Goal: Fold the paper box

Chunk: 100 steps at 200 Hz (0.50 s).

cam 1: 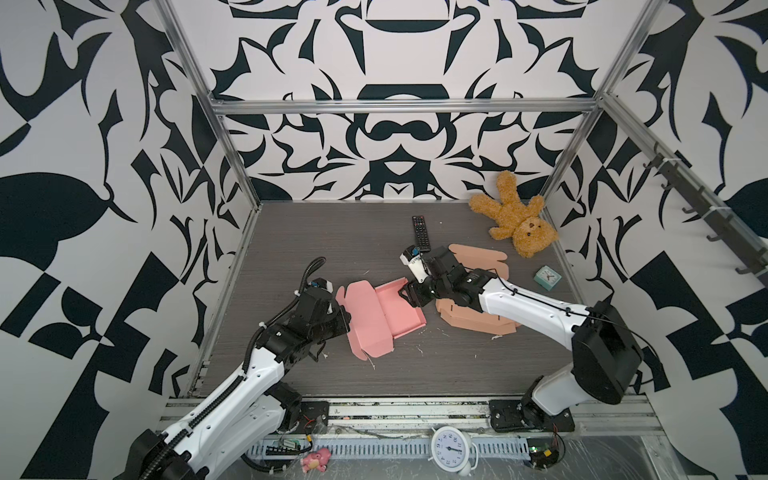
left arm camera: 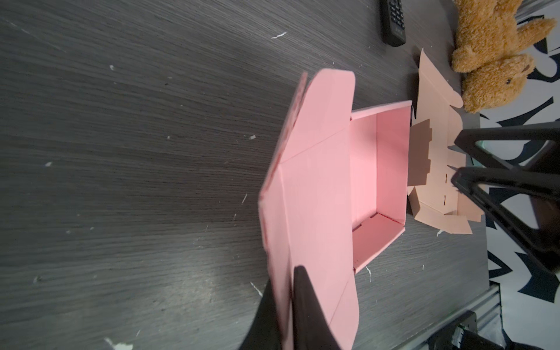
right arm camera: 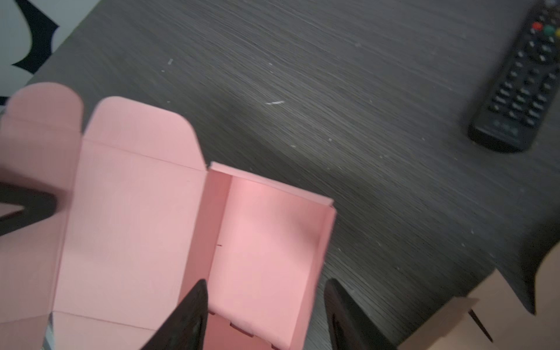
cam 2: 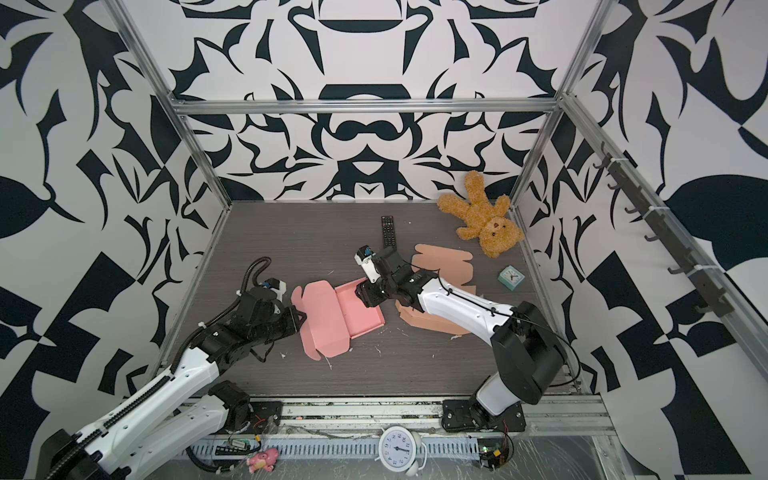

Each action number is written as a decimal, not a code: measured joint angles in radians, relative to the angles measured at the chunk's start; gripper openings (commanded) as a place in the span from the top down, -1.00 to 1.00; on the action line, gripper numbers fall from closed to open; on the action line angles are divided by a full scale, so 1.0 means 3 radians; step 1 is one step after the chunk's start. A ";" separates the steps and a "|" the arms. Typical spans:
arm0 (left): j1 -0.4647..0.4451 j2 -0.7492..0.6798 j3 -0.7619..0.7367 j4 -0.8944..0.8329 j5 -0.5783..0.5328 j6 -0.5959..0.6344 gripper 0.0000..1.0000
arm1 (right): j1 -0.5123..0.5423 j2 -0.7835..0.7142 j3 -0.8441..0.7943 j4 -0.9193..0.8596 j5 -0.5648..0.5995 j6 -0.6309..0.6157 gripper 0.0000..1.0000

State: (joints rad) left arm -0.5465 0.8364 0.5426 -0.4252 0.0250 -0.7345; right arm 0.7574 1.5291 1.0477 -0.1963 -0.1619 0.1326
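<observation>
The pink paper box [cam 1: 374, 320] [cam 2: 332, 316] lies mid-table, its tray [right arm camera: 266, 242] formed and its lid [left arm camera: 318, 181] spread open toward the left. My left gripper [cam 1: 347, 318] [left arm camera: 286, 274] is shut on the lid's outer edge flap, one finger on each face of the paper. Over the tray's far end hovers my right gripper [cam 1: 409, 297] [right arm camera: 267, 281], open. One of its fingers is above the tray's inside and the other outside the tray's wall, with nothing held.
A flat tan box blank [cam 1: 478, 307] lies under the right arm. A black remote [cam 1: 421, 232] sits behind the box, a teddy bear [cam 1: 515, 220] at the back right corner and a small teal clock [cam 1: 547, 279] by the right wall. Paper scraps dot the table.
</observation>
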 measured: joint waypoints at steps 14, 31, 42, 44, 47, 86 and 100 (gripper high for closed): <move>0.0020 0.0046 0.0128 -0.0106 0.0033 0.0140 0.76 | 0.0093 -0.0056 0.0000 0.0088 -0.0034 -0.0109 -0.29; 0.0034 0.0108 0.0291 -0.0225 0.0067 0.0312 0.76 | 0.0128 -0.0086 0.0000 0.0183 -0.0050 -0.0253 -0.31; 0.0037 0.0145 0.0380 -0.0295 0.0080 0.0422 0.76 | 0.0131 -0.0090 0.0000 0.0233 -0.0060 -0.0356 -0.32; 0.0038 0.0153 0.0397 -0.0306 0.0084 0.0445 0.76 | 0.0131 -0.0090 0.0000 0.0238 -0.0061 -0.0376 -0.32; 0.0039 0.0164 0.0420 -0.0323 0.0086 0.0478 0.76 | 0.0131 -0.0090 0.0000 0.0247 -0.0065 -0.0407 -0.32; 0.0079 0.0375 0.0682 -0.0551 0.0184 0.0835 0.76 | 0.0130 -0.0090 -0.0003 0.0431 -0.0184 -0.0813 -0.39; 0.0083 0.0474 0.0782 -0.0622 0.0238 0.0954 0.76 | 0.0125 -0.0092 -0.0020 0.0586 -0.0264 -0.0951 -0.43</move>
State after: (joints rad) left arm -0.5217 0.9787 0.7773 -0.6117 0.0963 -0.4484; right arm 0.7948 1.5017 1.0416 -0.0204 -0.2413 -0.1528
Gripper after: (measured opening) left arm 0.118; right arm 0.701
